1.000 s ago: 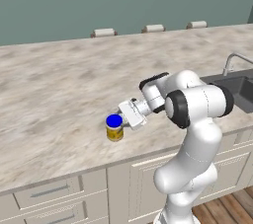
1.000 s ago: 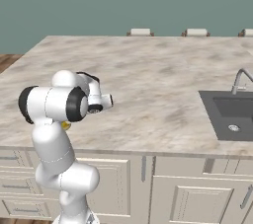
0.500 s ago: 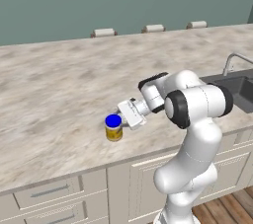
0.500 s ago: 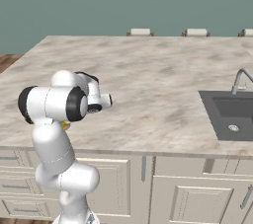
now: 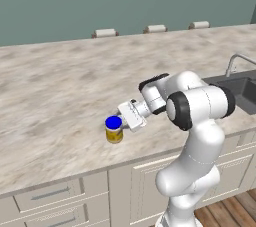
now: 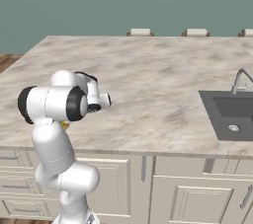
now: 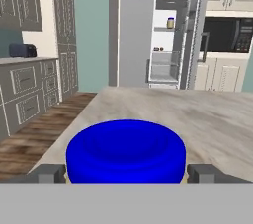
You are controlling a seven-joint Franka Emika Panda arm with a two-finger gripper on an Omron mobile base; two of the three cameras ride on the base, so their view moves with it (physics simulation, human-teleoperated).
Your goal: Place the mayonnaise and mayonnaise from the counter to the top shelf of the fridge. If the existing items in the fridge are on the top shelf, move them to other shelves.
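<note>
Hand view alone shows the open fridge point(image 7: 170, 40) beyond the mayonnaise point(image 7: 126, 150).

White arm point(image 5: 197, 121), dark joints

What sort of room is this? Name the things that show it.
A home kitchen, rendered: a stone-look counter over panelled cabinets, a sink with a tap, and across the room an open fridge beside a built-in microwave.
</note>
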